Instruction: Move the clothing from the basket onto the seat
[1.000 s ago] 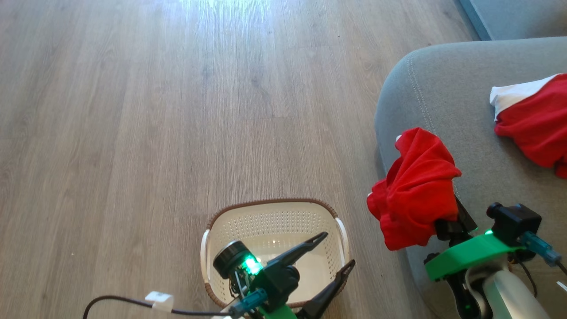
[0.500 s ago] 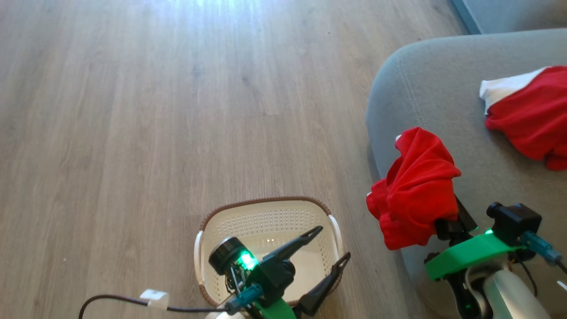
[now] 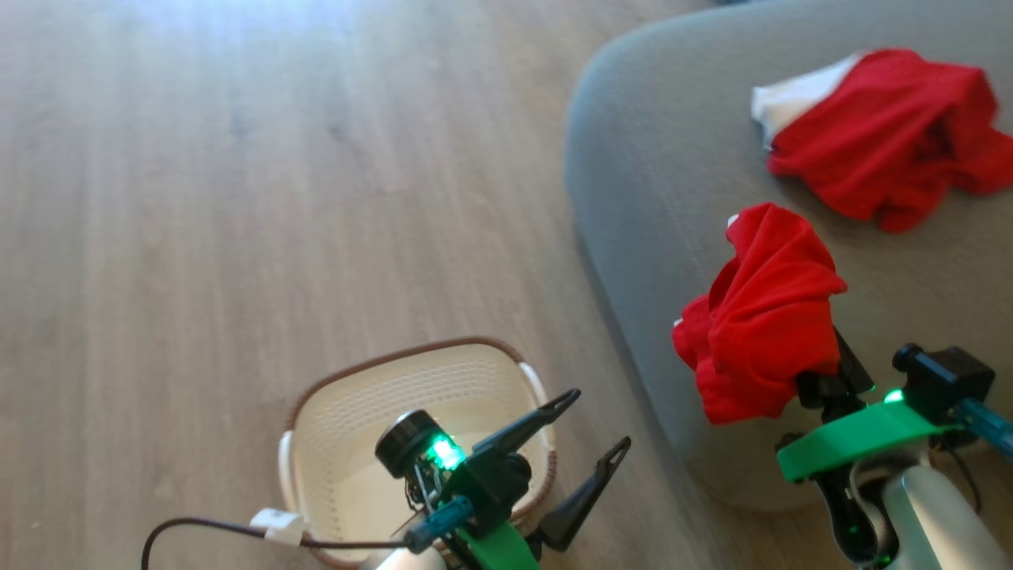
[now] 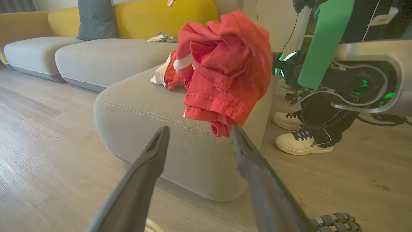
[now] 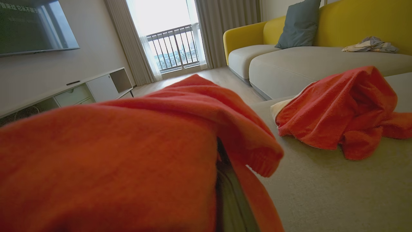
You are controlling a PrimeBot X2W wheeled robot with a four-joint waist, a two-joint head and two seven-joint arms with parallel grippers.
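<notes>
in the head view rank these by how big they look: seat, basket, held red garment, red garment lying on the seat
1. seat
2. basket
3. lying garment and held garment: close in look; the held one is bunched and nearer the camera, so unranked.

We find daylight entering through the window, which is overexposed. Glare whitens the floor at the head view's top. We note blur across the whole head view. The near garment in the right wrist view is out of focus. Both wrist views bend at their edges.
</notes>
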